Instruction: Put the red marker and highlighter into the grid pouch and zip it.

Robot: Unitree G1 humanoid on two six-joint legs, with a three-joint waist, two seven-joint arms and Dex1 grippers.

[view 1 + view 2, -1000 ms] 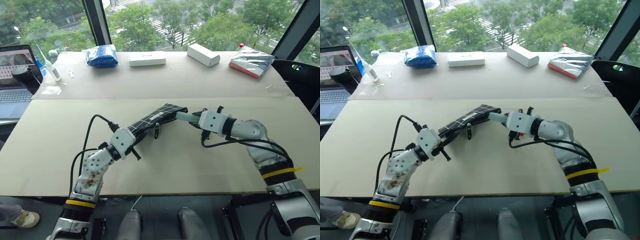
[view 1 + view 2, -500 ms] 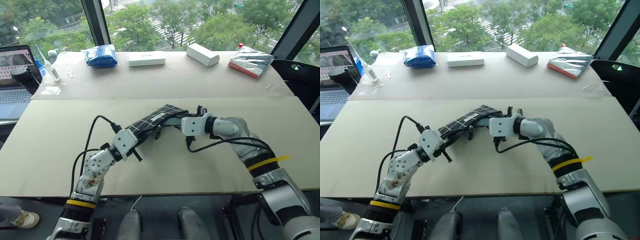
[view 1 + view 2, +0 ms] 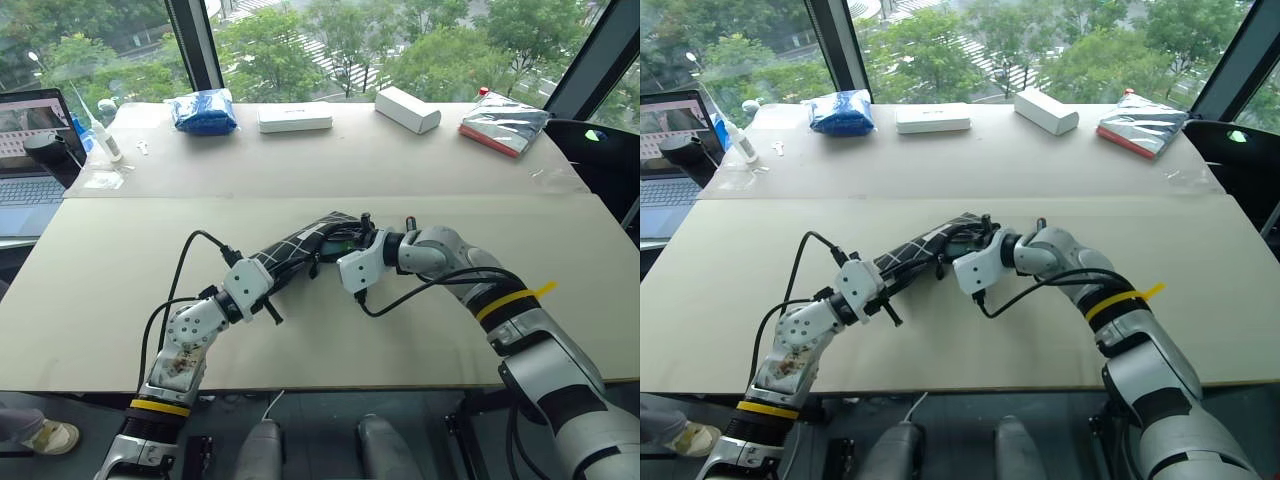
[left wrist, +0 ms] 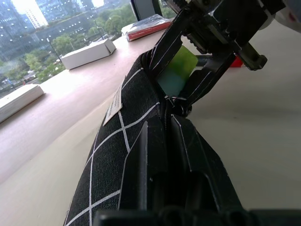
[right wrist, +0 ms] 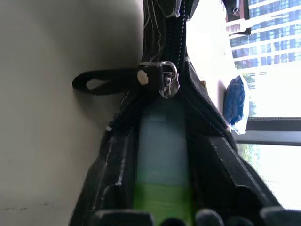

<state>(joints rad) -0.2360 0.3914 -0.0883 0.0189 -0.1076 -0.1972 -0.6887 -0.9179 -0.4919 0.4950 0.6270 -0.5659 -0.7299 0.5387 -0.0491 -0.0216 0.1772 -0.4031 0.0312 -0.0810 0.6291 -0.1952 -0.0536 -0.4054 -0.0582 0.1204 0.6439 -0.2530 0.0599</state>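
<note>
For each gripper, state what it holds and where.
Left gripper clamps the grid pouch along its zipper edge. Right gripper brackets the highlighter by its barrel.

A high-floor office or lab used as a robot test room. Tall windows [image 3: 300, 40] with dark frames look down on treetops and a street; the wrist views show tower blocks. A laptop [image 3: 30, 150] sits open beside a plain beige table [image 3: 420, 330], which carries white boxes [image 3: 294, 118], a blue pack [image 3: 203, 110], a silver packet [image 3: 503, 125] and a squeeze bottle [image 3: 103, 135].

Highlighter [image 4: 178, 70] partly inside grid pouch [image 3: 300, 245] mouth.
</note>
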